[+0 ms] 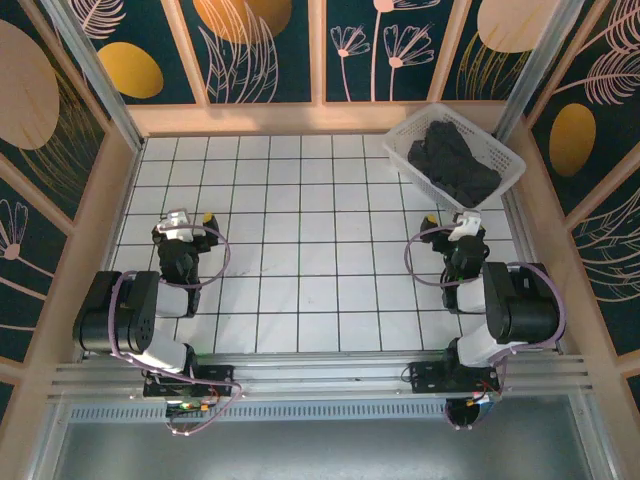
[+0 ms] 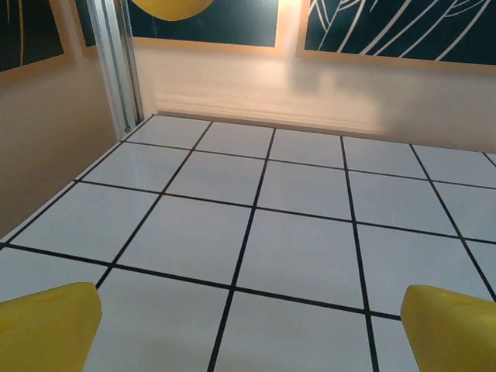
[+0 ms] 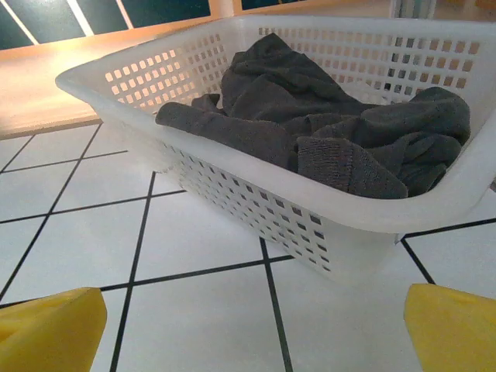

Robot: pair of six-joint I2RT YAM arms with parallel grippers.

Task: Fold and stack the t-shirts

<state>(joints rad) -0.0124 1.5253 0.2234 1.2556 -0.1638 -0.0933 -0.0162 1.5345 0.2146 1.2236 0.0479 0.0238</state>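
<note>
Symmetrically low: left pincer point(image 1: 190, 222), right pincer point(image 1: 447, 225), jaws wide.

Left arm point(image 1: 120, 315): black round joint housings, a white link near the base.
Right arm point(image 1: 515, 300): the same build, black housings and a white lower link.
Cables point(image 1: 227, 255): thin, purple, looping beside each arm.
Left gripper point(image 1: 192, 220): black body with a white part on top.
Right gripper point(image 1: 448, 224): black body, also with a white top part.
Fingers point(image 2: 46, 329): yellow, smooth, with blunt ends.
Bases point(image 1: 185, 385): black blocks with small wires.
</note>
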